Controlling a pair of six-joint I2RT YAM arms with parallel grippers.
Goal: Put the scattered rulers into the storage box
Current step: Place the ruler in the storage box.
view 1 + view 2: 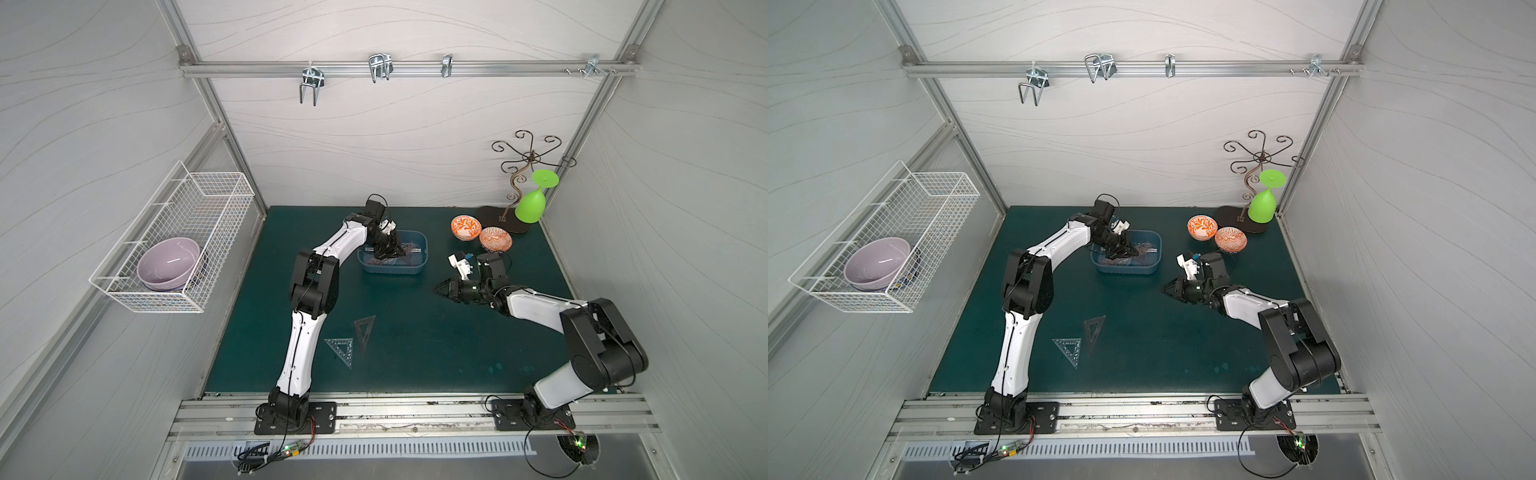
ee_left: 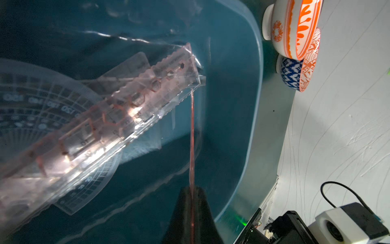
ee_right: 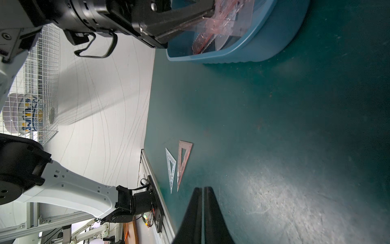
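Where storage box [image 1: 392, 269] sits, 2 bowls [image 1: 466, 227] near

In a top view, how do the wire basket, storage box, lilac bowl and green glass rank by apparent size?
Largest first:
wire basket
storage box, lilac bowl: alike, unranked
green glass

Left gripper [image 1: 400, 252] clamped, arm outstretched; right gripper [image 1: 437, 288] closed — aimed left.
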